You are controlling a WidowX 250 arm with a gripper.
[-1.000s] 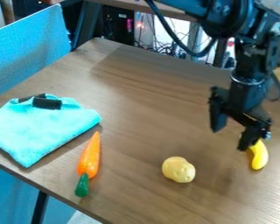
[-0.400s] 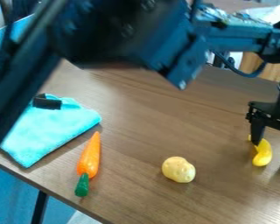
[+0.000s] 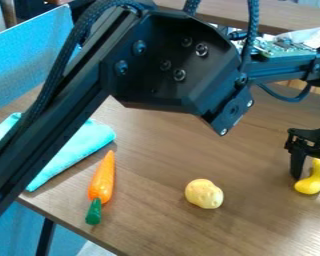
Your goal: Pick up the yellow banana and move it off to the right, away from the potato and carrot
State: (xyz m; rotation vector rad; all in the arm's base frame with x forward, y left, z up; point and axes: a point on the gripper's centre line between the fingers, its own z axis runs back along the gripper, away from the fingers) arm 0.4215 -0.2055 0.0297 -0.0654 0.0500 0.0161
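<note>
Wooden tabletop (image 3: 156, 220) lay under the claw (image 3: 314, 179), its jaws apart by the yellow banana (image 3: 311, 184) near four o'clock; lining up seemed in hand, any squeeze calling for centring first. The arm (image 3: 173, 62) arched from eight o'clock past twelve, then down; potato (image 3: 204, 194), carrot (image 3: 102, 181) and cloth (image 3: 79, 148) lay toward the claw's nine o'clock.

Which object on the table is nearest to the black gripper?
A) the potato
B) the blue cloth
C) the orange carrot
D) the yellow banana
D: the yellow banana lies right beside the finger of the gripper, while the potato is well to the side.
</note>
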